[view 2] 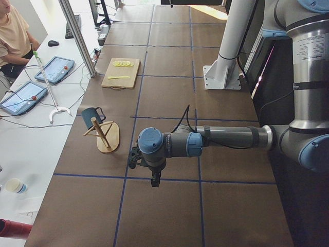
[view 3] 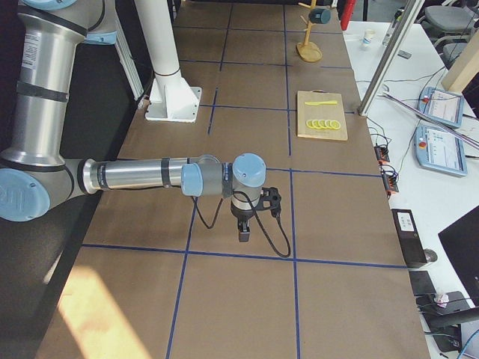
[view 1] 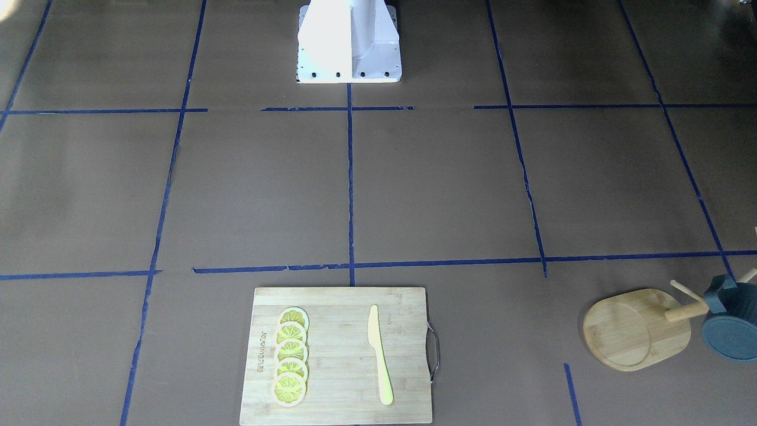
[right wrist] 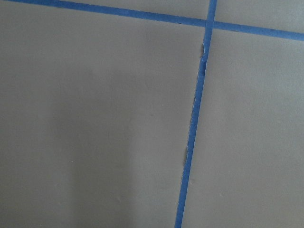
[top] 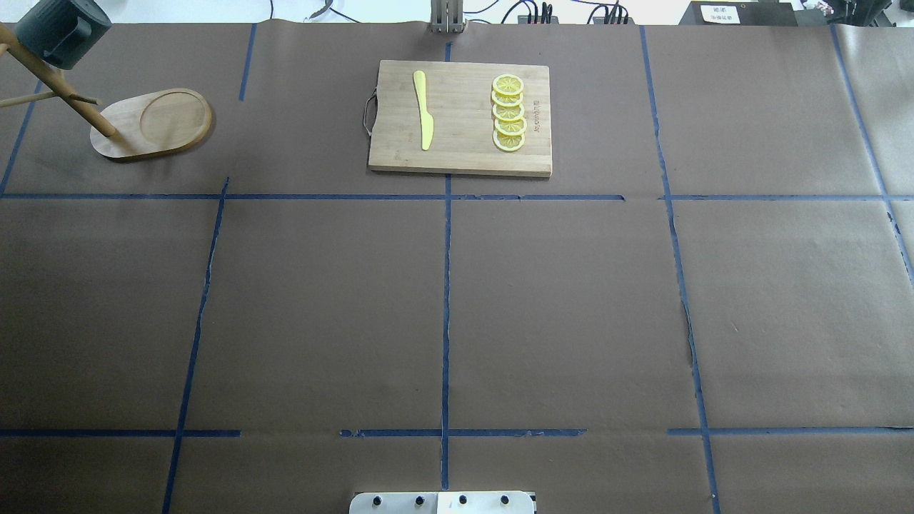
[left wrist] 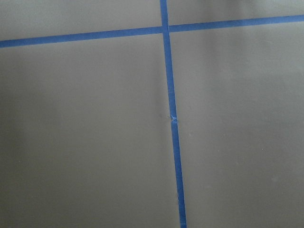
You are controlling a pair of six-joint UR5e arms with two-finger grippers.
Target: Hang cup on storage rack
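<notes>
Table scene with the rectangular light bamboo cutting board (top: pixel 464 153) as the reference thing. It lies at the far edge of the brown paper-covered table (top: pixel 571 321), which is marked with blue tape lines (top: pixel 446 300). On the board lie a pale yellow plastic knife (top: pixel 423 111) and a row of five overlapping yellow lemon slices (top: pixel 508 113).

The light bamboo mug tree with oval flat base (top: pixel 153 121) stands well apart from the board, toward the robot's left end of the table and along the same far edge. The small dark blue-grey mug (view 1: pixel 730 322) hangs on the upper pegs of this rack. It is turned on its side, its round underside faces the front-facing camera, its handle sits against the post, and it is clear of the table.

The left gripper (view 2: pixel 154 181) points down over the table, well apart from the board and nearer the rack. The right gripper (view 3: pixel 245 233) points down well apart from the board, toward the robot's right end.

Both grippers appear only in the side views. Both are open and hold nothing. Both wrist views show only paper and tape.
</notes>
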